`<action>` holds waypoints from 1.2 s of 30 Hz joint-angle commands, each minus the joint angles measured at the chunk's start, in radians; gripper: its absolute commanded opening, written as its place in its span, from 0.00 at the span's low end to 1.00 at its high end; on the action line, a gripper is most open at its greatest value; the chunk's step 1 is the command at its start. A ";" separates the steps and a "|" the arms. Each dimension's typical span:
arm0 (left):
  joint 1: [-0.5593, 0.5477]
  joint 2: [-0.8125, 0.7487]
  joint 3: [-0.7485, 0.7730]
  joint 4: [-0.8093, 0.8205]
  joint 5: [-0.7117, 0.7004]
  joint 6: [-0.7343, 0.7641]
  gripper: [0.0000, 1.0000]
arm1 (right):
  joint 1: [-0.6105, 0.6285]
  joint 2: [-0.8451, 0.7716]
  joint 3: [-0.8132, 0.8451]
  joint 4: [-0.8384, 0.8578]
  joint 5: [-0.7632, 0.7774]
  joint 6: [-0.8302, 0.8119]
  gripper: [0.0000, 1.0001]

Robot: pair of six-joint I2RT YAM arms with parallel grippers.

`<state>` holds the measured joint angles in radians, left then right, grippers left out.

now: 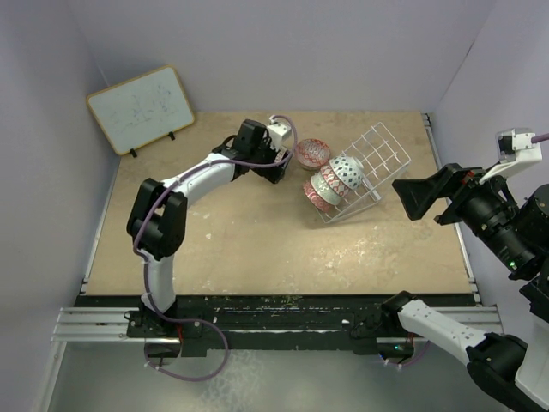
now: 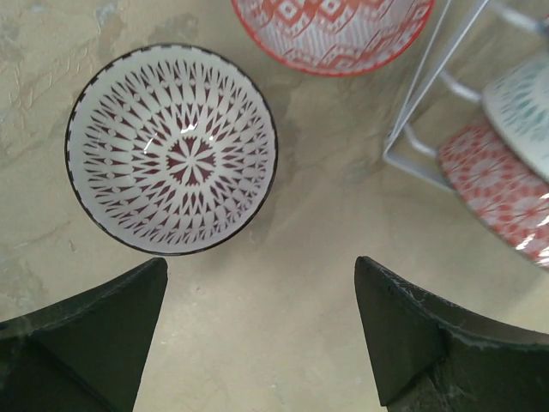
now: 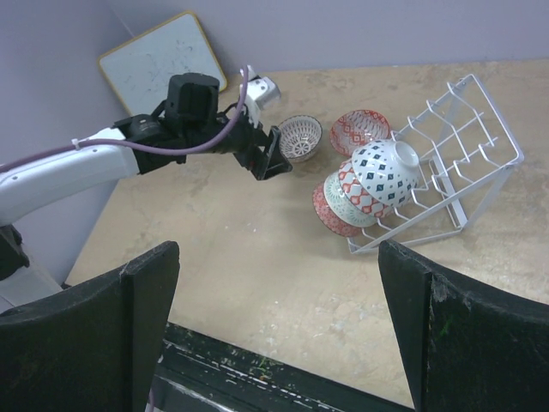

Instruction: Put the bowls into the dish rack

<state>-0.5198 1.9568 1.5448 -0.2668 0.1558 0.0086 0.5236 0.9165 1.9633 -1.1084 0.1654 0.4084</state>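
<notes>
Two bowls sit upright on the table: a white-lattice bowl (image 2: pixel 171 150) with a dark rim, and beyond it a red bowl (image 2: pixel 330 30). My left gripper (image 2: pixel 260 266) hovers open just short of the lattice bowl, nothing between its fingers. From the right wrist view the left gripper (image 3: pixel 271 160) points at the lattice bowl (image 3: pixel 300 137), with the red bowl (image 3: pixel 360 130) to its right. The white wire dish rack (image 3: pixel 467 146) stands tilted, with several bowls (image 3: pixel 384 172) nested on edge at its low end. My right gripper (image 3: pixel 279 253) is open and empty, raised high over the table's near right side.
A wood-framed whiteboard (image 1: pixel 141 109) leans at the back left corner. The rack's lower wire corner (image 2: pixel 412 142) lies close to the right of the left gripper. Grey walls close in the table on three sides, and a black rail (image 1: pixel 283 313) runs along the near edge.
</notes>
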 commanded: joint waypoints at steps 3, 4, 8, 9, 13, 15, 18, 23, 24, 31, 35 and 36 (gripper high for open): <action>-0.033 0.029 0.015 0.050 -0.096 0.288 0.91 | 0.006 0.020 0.017 0.032 0.006 0.000 1.00; -0.035 0.041 0.023 0.053 -0.097 0.313 0.91 | 0.006 0.020 0.018 0.032 0.008 -0.001 1.00; -0.038 0.106 0.081 0.019 -0.080 0.371 0.90 | 0.005 0.024 0.019 0.032 0.016 -0.002 1.00; -0.039 0.116 0.092 0.013 -0.065 0.388 0.90 | 0.006 0.026 0.019 0.032 0.018 -0.003 1.00; -0.043 0.149 0.113 0.014 -0.020 0.433 0.89 | 0.006 0.031 0.019 0.032 0.027 -0.008 1.00; -0.043 0.170 0.136 0.003 -0.022 0.446 0.88 | 0.006 0.032 0.021 0.032 0.035 -0.011 1.00; -0.043 0.195 0.164 0.001 -0.032 0.460 0.88 | 0.006 0.035 0.023 0.030 0.041 -0.015 1.00; -0.050 0.227 0.189 0.017 -0.073 0.481 0.87 | 0.005 0.033 0.016 0.026 0.050 -0.016 1.00; -0.052 0.236 0.195 0.014 -0.081 0.486 0.85 | 0.006 0.033 0.016 0.023 0.052 -0.016 1.00; -0.055 0.257 0.180 0.037 -0.135 0.483 0.64 | 0.006 0.029 0.020 0.021 0.057 -0.014 1.00; -0.055 0.250 0.159 0.064 -0.154 0.478 0.62 | 0.006 0.020 0.014 0.015 0.062 -0.012 1.00; -0.057 0.251 0.153 0.065 -0.153 0.474 0.56 | 0.006 0.018 0.013 0.015 0.063 -0.011 1.00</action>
<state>-0.5709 2.2139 1.6997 -0.2653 0.0269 0.4755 0.5236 0.9401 1.9636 -1.1118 0.2005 0.4076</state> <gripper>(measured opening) 0.629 0.998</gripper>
